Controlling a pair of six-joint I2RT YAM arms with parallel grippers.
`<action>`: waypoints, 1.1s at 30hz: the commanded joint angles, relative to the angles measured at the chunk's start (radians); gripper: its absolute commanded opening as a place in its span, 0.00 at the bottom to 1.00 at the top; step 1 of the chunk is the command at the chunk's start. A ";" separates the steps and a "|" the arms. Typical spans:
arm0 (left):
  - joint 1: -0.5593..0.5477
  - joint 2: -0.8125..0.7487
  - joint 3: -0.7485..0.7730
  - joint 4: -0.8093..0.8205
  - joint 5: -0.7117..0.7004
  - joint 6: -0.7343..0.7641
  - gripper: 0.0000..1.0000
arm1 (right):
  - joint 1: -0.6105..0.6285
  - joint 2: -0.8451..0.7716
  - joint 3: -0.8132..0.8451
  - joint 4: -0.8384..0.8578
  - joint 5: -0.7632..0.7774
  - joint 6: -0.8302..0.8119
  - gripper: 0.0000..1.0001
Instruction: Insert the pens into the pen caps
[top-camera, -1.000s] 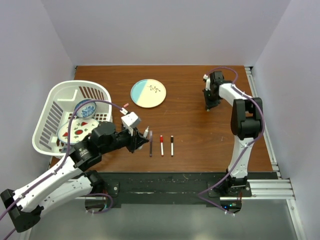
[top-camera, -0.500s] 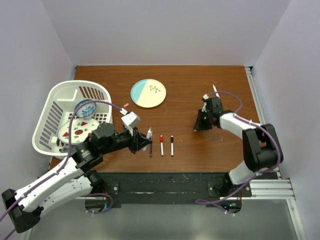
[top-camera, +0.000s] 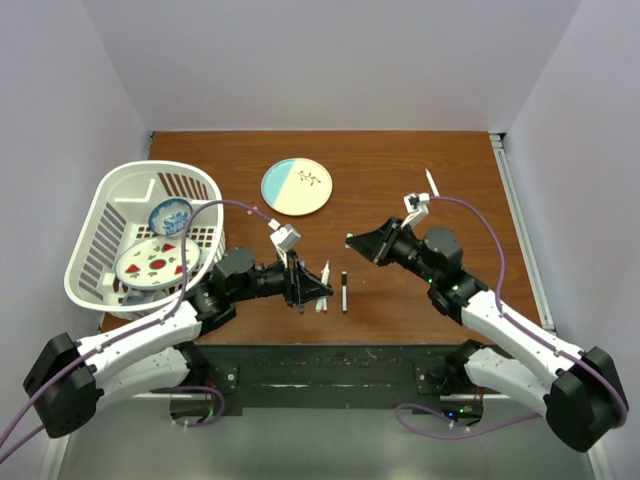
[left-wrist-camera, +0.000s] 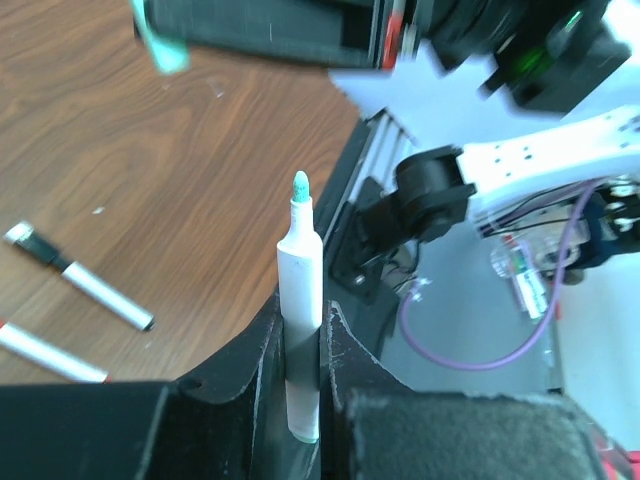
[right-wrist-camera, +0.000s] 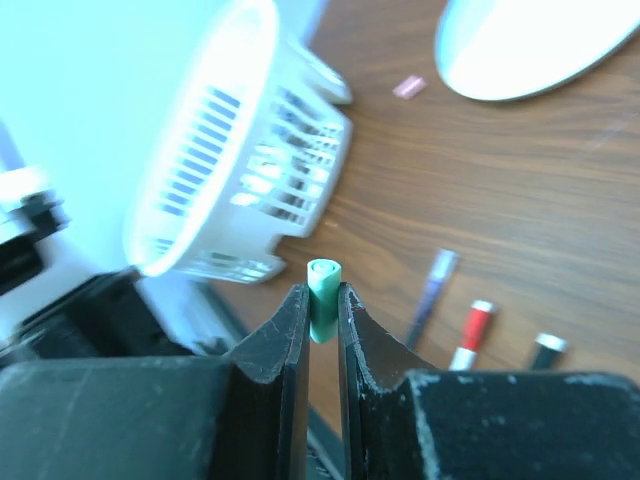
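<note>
The left arm's fingers (left-wrist-camera: 303, 335) are closed tight on the lower barrel of a thin white-barrelled marker pen (left-wrist-camera: 300, 270). The pen stands out of the grip with its bare green tip exposed. Seen from above, this pen (top-camera: 325, 272) is held above the near middle of the brown wooden desk (top-camera: 400, 170) and slants up toward the right arm.

The right arm's fingers (right-wrist-camera: 320, 300) are pinched nearly together on a short green plastic pen cap (right-wrist-camera: 322, 285), whose open round end sticks out past the fingertips. In the overhead view the right fingers (top-camera: 350, 241) are just to the right of and beyond the held pen's tip, close to it but apart. The left wrist view likewise shows a gap between the blurred green cap and the pen's tip.

Three more pens lie side by side on the desk below the left arm:
- a dark purple pen (right-wrist-camera: 432, 285)
- a white pen with a red cap (right-wrist-camera: 470, 335)
- a white pen with a black cap (top-camera: 344, 290)

The left fingers partly hide the first two from above. A small pink cap (right-wrist-camera: 408, 86) lies on the wood near a round blue-and-cream plate (top-camera: 296, 187) at the far middle.

A white slotted plastic basket (top-camera: 110, 190) sits at the left edge. It holds a blue patterned bowl (top-camera: 168, 215) and a white plate with red spots (top-camera: 155, 262).
</note>
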 joint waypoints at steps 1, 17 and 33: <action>-0.002 0.055 0.010 0.242 0.064 -0.083 0.00 | 0.021 -0.061 -0.110 0.257 -0.025 0.170 0.00; -0.002 0.168 0.026 0.348 0.100 -0.126 0.00 | 0.064 -0.115 -0.124 0.353 -0.028 0.202 0.00; -0.002 0.174 0.033 0.330 0.103 -0.109 0.00 | 0.108 -0.109 -0.107 0.317 -0.045 0.150 0.00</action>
